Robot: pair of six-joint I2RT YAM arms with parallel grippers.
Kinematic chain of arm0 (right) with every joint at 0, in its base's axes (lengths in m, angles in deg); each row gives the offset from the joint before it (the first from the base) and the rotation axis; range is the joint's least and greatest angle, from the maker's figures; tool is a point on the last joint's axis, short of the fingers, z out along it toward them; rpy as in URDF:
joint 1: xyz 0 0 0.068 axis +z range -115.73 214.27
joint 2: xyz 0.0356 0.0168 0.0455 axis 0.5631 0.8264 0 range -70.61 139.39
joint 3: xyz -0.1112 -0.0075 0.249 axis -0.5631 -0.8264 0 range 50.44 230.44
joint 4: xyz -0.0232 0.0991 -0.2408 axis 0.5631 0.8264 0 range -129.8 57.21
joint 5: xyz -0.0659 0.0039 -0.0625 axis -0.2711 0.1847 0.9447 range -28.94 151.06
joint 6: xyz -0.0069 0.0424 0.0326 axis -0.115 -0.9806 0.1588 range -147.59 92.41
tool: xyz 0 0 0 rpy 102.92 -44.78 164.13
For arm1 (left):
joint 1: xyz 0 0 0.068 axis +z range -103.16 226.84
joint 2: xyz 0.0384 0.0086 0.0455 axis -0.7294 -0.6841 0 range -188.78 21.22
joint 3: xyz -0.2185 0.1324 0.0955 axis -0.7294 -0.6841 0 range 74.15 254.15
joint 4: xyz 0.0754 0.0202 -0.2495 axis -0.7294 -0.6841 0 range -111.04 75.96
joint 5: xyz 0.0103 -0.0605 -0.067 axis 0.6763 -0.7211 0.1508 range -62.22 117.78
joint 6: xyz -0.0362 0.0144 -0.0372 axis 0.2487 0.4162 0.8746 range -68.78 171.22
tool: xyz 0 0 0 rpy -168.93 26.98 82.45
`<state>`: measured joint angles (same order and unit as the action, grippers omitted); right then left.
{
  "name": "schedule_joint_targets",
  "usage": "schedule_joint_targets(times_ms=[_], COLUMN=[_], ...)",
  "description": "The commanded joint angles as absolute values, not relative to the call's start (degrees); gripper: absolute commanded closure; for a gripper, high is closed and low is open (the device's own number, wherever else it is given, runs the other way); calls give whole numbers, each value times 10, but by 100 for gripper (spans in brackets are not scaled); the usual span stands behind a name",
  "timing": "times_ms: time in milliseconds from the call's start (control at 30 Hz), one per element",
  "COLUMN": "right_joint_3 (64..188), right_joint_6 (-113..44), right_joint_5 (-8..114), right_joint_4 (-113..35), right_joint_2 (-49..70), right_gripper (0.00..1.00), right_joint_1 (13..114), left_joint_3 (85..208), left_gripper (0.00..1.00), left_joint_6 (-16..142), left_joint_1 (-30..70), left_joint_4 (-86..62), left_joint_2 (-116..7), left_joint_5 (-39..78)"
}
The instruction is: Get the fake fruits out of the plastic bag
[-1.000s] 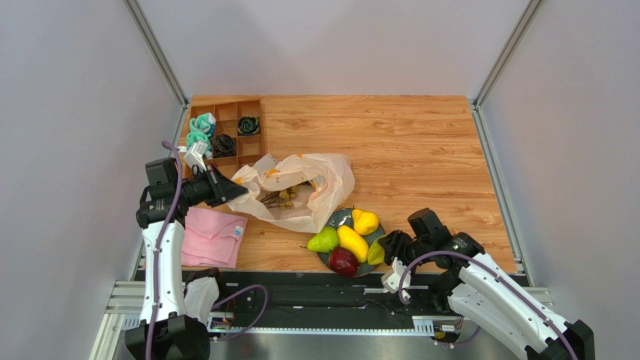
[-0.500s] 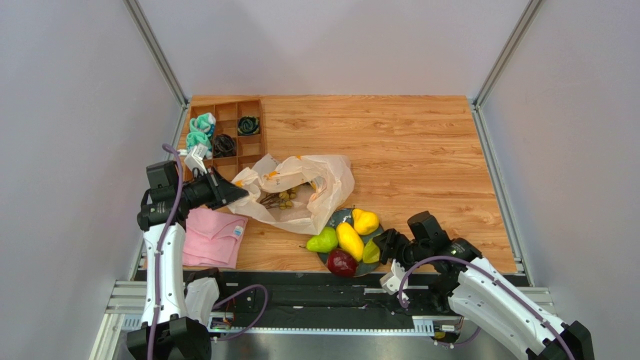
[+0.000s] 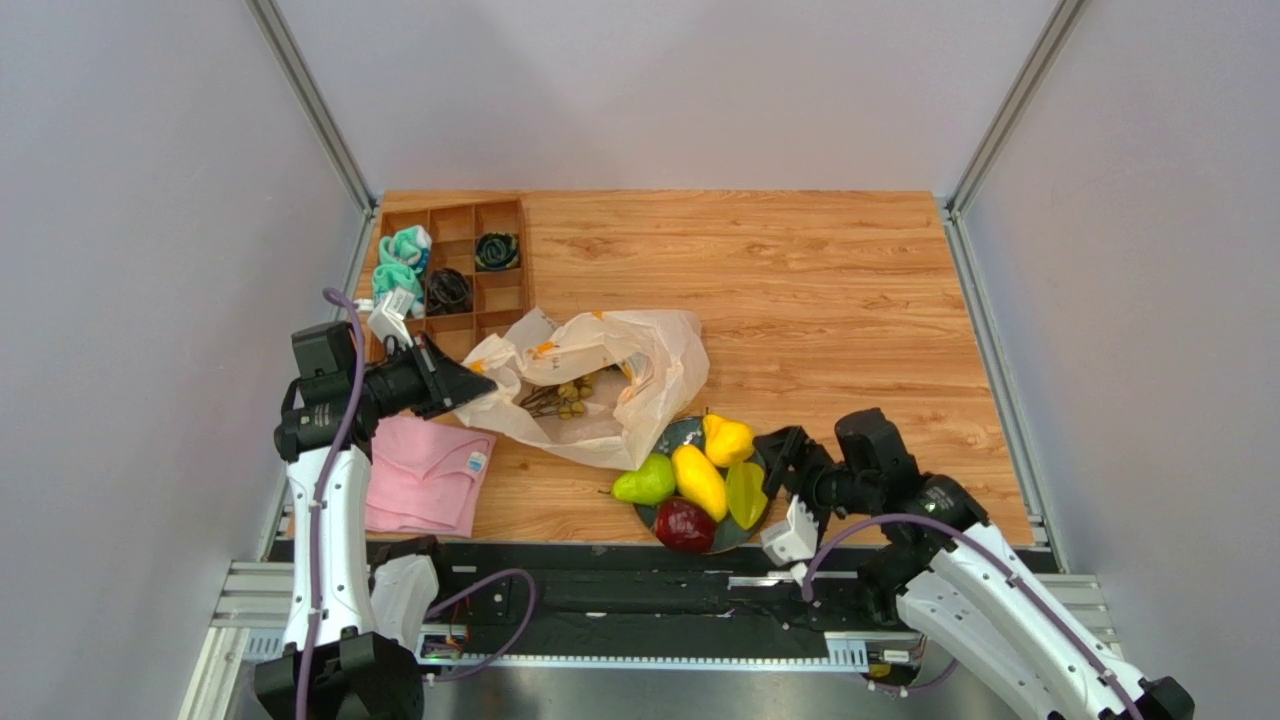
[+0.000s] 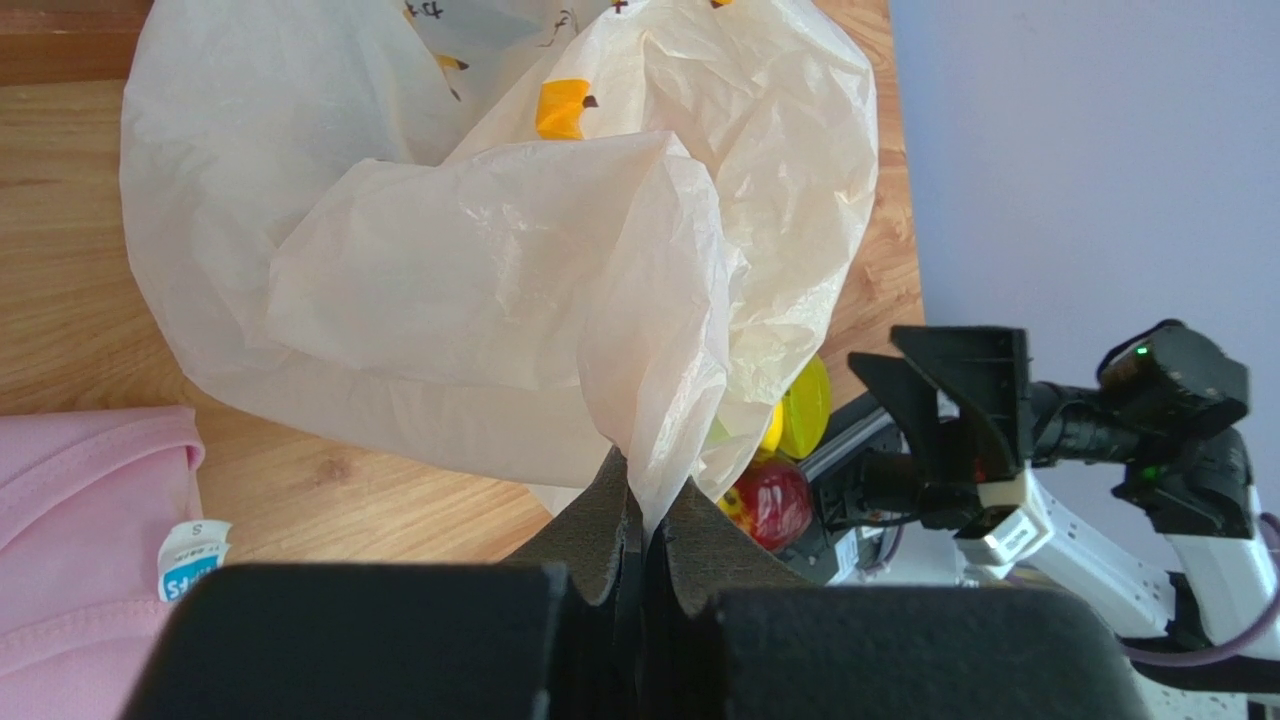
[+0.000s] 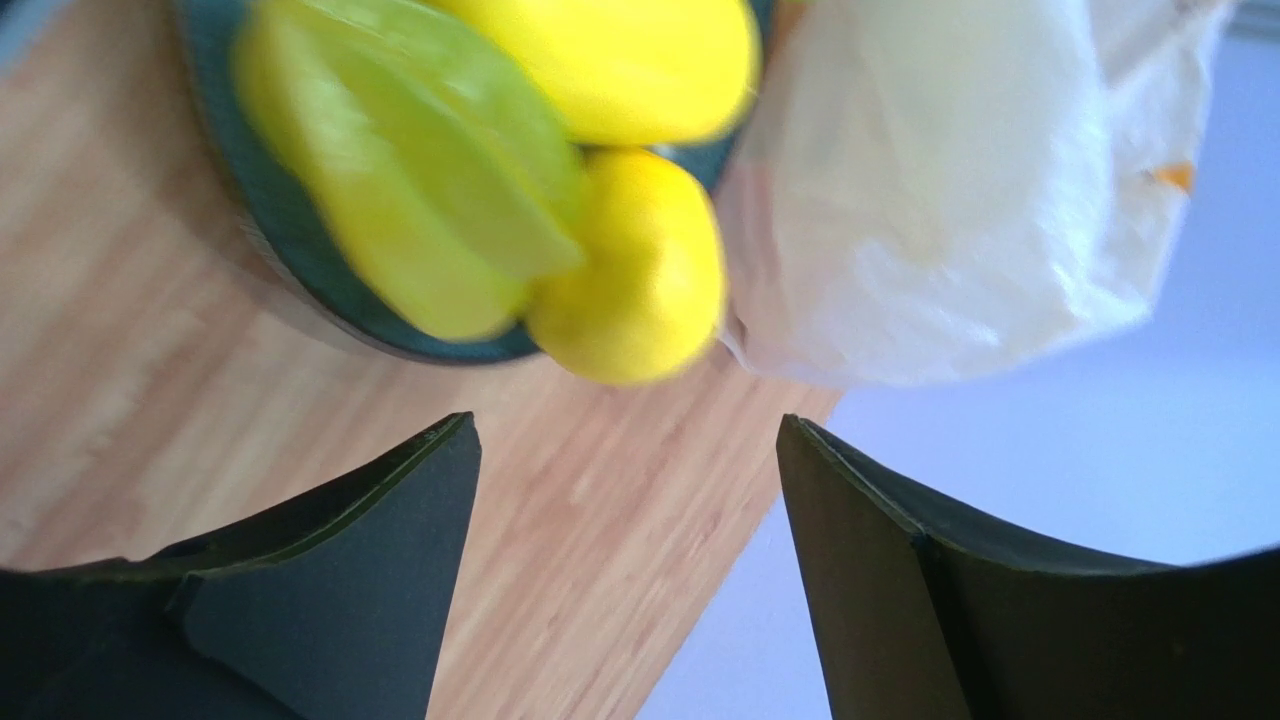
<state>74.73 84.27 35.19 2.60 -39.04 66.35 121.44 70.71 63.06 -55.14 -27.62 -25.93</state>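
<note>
The plastic bag (image 3: 601, 383) lies crumpled on the table, its mouth facing up, with a bunch of grapes (image 3: 568, 396) inside. My left gripper (image 3: 478, 383) is shut on the bag's left edge; in the left wrist view (image 4: 643, 518) the film is pinched between the pads. A dark plate (image 3: 679, 435) holds a green pear (image 3: 646, 482), a yellow mango (image 3: 700, 480), a yellow pear, a red apple (image 3: 685, 524) and a yellow-green star fruit. My right gripper (image 3: 781, 465) is open and empty just right of the plate; its wrist view (image 5: 624, 450) shows the yellow pear and the star fruit ahead.
A folded pink cloth (image 3: 428, 473) lies under my left arm. A wooden compartment tray (image 3: 451, 270) with rolled socks stands at the back left. The plate sits close to the table's front edge. Grey walls close in both sides.
My right gripper has moved away from the plate's near-right rim toward the far side and risen a little. The star fruit stays on the plate. The left gripper still holds the bag.
</note>
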Motion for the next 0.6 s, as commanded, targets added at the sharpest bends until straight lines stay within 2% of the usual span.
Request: schedule_joint_targets(times_ms=[0, 67, 200, 367, 500, 567], right_joint_3=[870, 944, 1106, 1241, 1341, 1365], right_joint_6=[719, 598, 417, 166, 110, 100], right_joint_5=[343, 334, 332, 432, 480, 498], right_joint_4=[-20, -58, -85, -142, -134, -131], right_joint_2=[-315, -265, -126, 63, 194, 258], right_gripper=[21, 18, 22, 22, 18, 9], right_joint_1=[655, 656, 687, 762, 780, 780], left_joint_3=[1220, 1218, 1219, 1221, 1223, 1227], left_gripper=[100, 100, 100, 100, 100, 100], left_joint_6=[723, 727, 730, 735, 736, 735], left_joint_1=[636, 636, 636, 636, 636, 636], left_joint_4=[-523, -517, -513, -505, -503, -503], left_joint_2=[-281, -281, -280, -279, -277, -280], left_joint_5=[-278, -282, -290, -295, -299, -301])
